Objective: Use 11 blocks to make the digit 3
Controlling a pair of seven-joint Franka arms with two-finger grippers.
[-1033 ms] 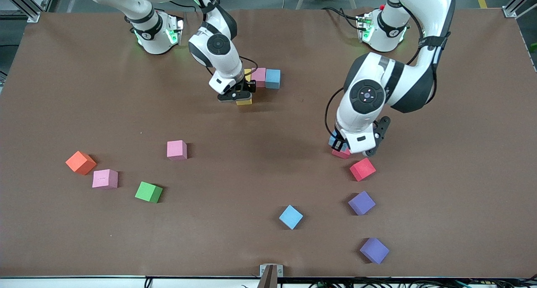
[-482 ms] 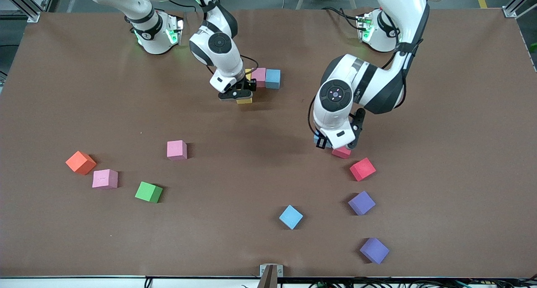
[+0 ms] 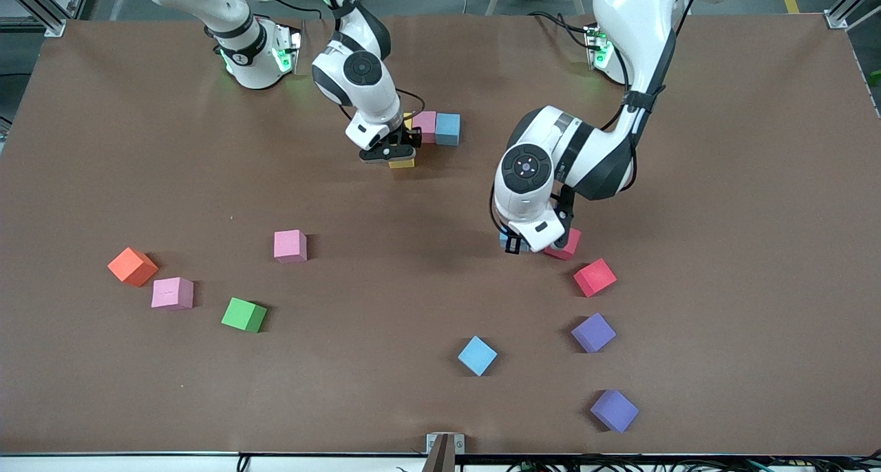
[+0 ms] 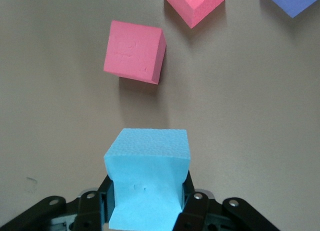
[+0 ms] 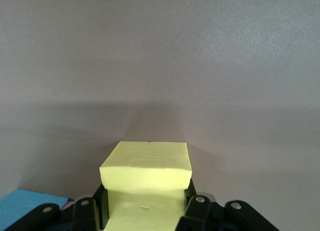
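I logged the table (image 3: 103, 135) from the right arm's end to the left arm's end, placing each item against the pink-and-blue pair of blocks (image 3: 436, 128) lying close to the robots' bases.

- Orange cube (image 3: 132, 266): nearer the camera than the pair, toward the right arm's end.
- Two pink blocks (image 3: 172, 293) (image 3: 290, 245) and a green block (image 3: 243, 314): loose, same region.
- Right gripper (image 3: 389, 153): just beside the pair, fingers clamped on a yellow block (image 5: 146, 183); another yellow block (image 3: 407, 122) touched the pair's pink cube.
- Light blue block (image 3: 477, 355): well nearer the camera than the pair.
- Left gripper (image 3: 526, 241): fingers closed on a light blue cube (image 4: 147, 178), just beside a red block (image 3: 564, 245).
- Second red block (image 3: 595, 277) and two purple blocks (image 3: 593, 332) (image 3: 613, 411): nearer the camera, toward the left arm's end.
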